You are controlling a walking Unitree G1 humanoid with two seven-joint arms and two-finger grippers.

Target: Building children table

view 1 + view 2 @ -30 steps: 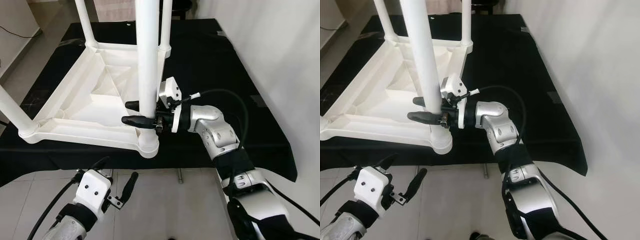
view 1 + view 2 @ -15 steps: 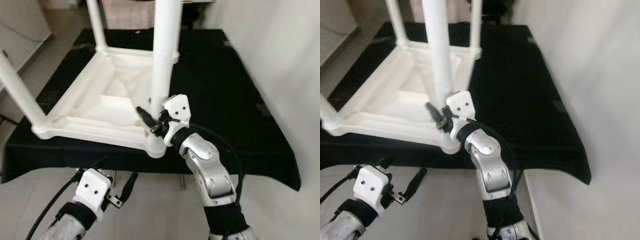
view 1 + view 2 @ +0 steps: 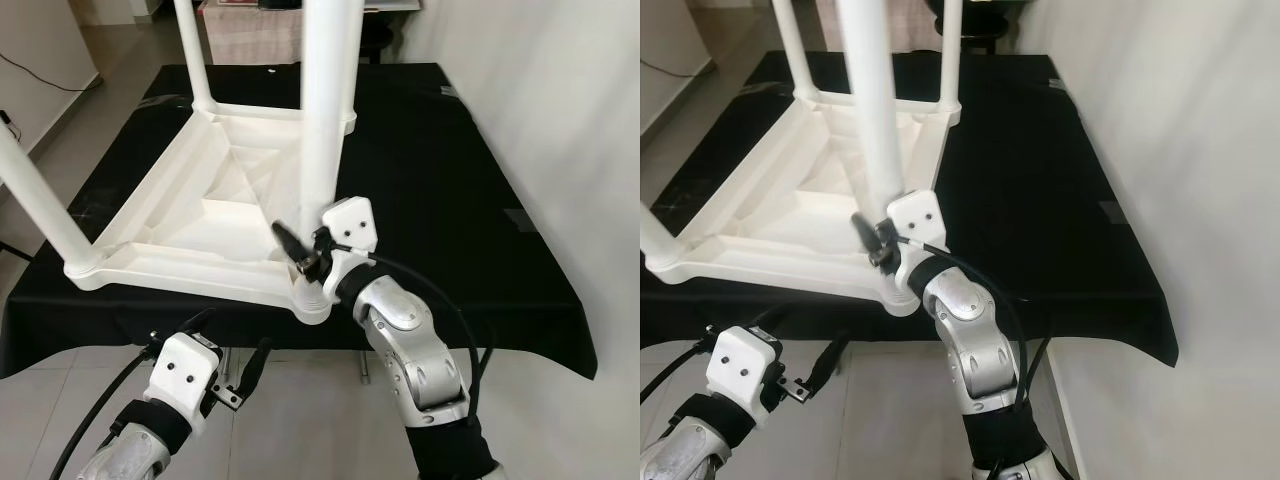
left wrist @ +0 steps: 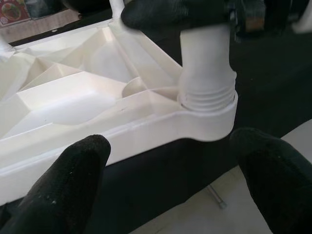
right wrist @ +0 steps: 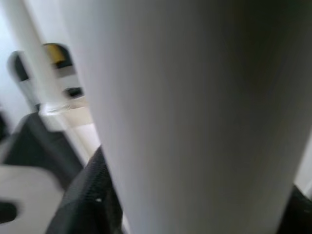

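Now your right gripper [image 3: 297, 252] clamps the table leg [image 3: 328, 110] near the black cloth's edge [image 3: 520, 338]; left gripper [image 3: 225, 362], fingers apart, hangs below.

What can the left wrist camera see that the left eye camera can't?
The left wrist view shows, close up, the threaded end of the leg sitting in its corner socket. The left eye view shows the whole upside-down white table on the black cloth, its other legs, and both arms. Both show the right gripper clamped on that near leg, and the left gripper open below the table's edge.
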